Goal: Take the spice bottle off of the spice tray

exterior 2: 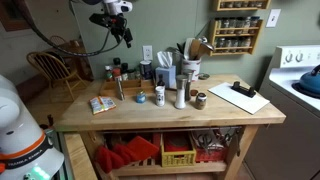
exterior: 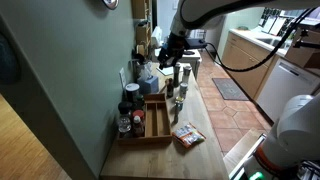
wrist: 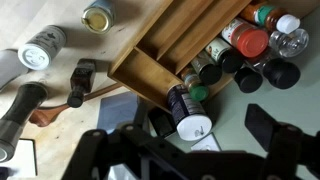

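Note:
The light-brown wooden spice tray (exterior: 155, 122) (wrist: 160, 45) lies on the butcher-block table by the green wall. Several spice bottles (exterior: 127, 108) (wrist: 250, 40) stand along its wall side. A dark spice bottle with a white cap (wrist: 187, 112) stands at the tray's corner. In the wrist view it shows between my fingers, well below them. My gripper (exterior: 170, 62) (exterior 2: 128, 40) (wrist: 188, 140) hangs high above the far end of the tray. It is open and empty, and its fingers are dark and blurred in the wrist view.
Loose bottles (exterior 2: 159, 95) and a tall steel shaker (exterior 2: 181, 95) stand mid-table. A snack packet (exterior: 186, 135) (exterior 2: 100, 104) lies near the tray. A utensil holder (exterior 2: 190, 55) stands at the back and a paper pad (exterior 2: 240, 97) lies at one end. The wall is close behind the tray.

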Robot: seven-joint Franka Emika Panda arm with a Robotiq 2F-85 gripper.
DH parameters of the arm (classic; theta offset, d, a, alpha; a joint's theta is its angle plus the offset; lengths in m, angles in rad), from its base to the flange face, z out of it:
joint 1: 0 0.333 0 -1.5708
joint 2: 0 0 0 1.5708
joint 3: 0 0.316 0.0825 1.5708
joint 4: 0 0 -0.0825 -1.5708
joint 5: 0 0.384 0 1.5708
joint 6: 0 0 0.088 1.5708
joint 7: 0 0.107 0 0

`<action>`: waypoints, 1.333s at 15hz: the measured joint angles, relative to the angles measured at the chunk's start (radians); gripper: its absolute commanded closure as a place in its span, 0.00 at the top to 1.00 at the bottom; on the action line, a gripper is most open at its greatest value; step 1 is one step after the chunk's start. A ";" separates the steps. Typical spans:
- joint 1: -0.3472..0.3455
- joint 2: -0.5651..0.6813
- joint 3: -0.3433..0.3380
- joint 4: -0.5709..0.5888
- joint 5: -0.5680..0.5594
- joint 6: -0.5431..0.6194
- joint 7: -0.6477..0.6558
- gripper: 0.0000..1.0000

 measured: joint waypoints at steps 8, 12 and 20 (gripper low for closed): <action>-0.002 0.000 0.002 0.001 -0.006 0.000 0.005 1.00; -0.006 0.038 0.042 0.024 -0.045 0.000 0.067 1.00; 0.002 0.238 0.186 0.133 -0.236 -0.001 0.362 1.00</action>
